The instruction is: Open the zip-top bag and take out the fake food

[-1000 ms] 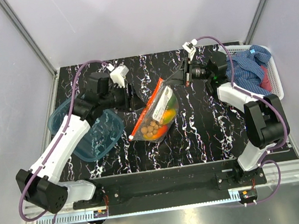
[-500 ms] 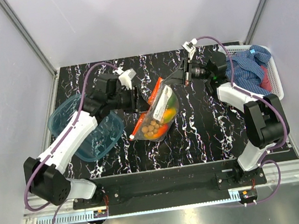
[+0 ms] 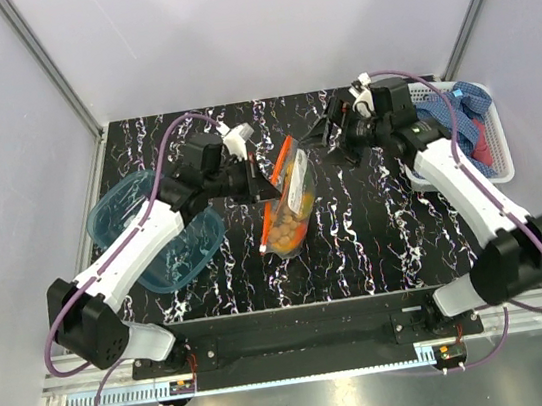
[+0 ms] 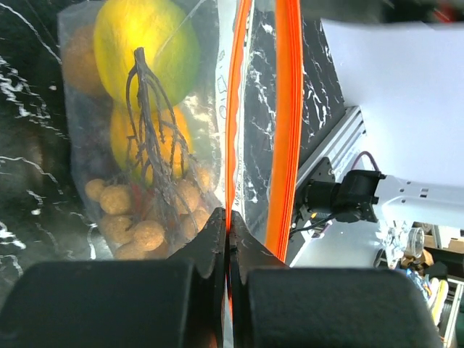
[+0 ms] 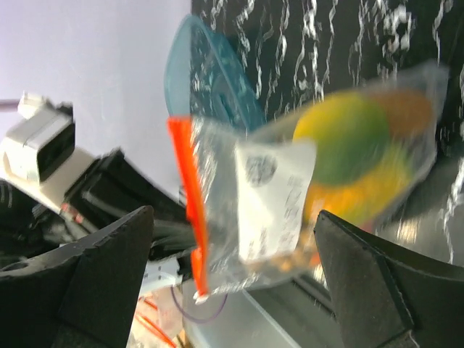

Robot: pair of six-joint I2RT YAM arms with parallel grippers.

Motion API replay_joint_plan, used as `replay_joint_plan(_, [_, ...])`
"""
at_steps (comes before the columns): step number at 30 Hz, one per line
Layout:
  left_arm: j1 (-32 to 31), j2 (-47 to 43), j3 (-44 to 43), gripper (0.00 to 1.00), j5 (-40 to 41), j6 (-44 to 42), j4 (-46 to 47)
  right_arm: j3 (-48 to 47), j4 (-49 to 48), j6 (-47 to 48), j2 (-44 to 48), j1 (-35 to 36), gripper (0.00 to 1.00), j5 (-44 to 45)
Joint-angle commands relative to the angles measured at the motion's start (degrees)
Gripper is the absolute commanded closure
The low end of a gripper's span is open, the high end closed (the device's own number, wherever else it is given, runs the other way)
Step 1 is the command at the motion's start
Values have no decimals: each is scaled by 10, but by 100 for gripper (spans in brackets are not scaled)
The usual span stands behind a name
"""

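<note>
The zip-top bag (image 3: pixel 295 185) hangs over the middle of the table, its orange-red zip strip (image 3: pixel 273 201) slanting down to the left. My left gripper (image 3: pixel 261 180) is shut on one lip of that strip (image 4: pixel 229 145); the other lip (image 4: pixel 289 123) stands apart from it. Inside is the fake food (image 3: pixel 287 225): a yellow-green mango (image 4: pixel 145 36), an orange fruit (image 4: pixel 148 134), tan balls (image 4: pixel 141 228) and a dark stem (image 4: pixel 152 159). My right gripper (image 3: pixel 331 142) is open just right of the bag's top, holding nothing. In the right wrist view the bag (image 5: pixel 272 188) is blurred beyond the spread fingers (image 5: pixel 109 275).
A blue translucent tub (image 3: pixel 155 236) lies under the left arm. A white basket (image 3: pixel 504 162) holding a blue checked cloth (image 3: pixel 457 121) sits at the right edge, behind the right arm. The tub (image 5: pixel 210 80) also shows in the right wrist view.
My left gripper has closed on the zip strip. My right gripper has opened and let go of the bag, its arm shifting. The bag has swung more upright, its lower end toward the right.
</note>
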State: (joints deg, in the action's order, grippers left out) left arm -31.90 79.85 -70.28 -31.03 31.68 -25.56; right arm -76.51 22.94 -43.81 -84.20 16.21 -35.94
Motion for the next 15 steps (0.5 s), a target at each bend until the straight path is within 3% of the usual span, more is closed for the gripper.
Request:
replay_joint_plan(1, [-25,-11,-23,100,38,41,38,-12,192,-1,48,30,0,55])
replay_joint_plan(7, [-53,-15,-26,100,89,73,39,-17,214,29,58,68,0,88])
replay_joint_plan(15, [-85,-17,-31,100,133,86,39,-37,200,38,24,101,17,108])
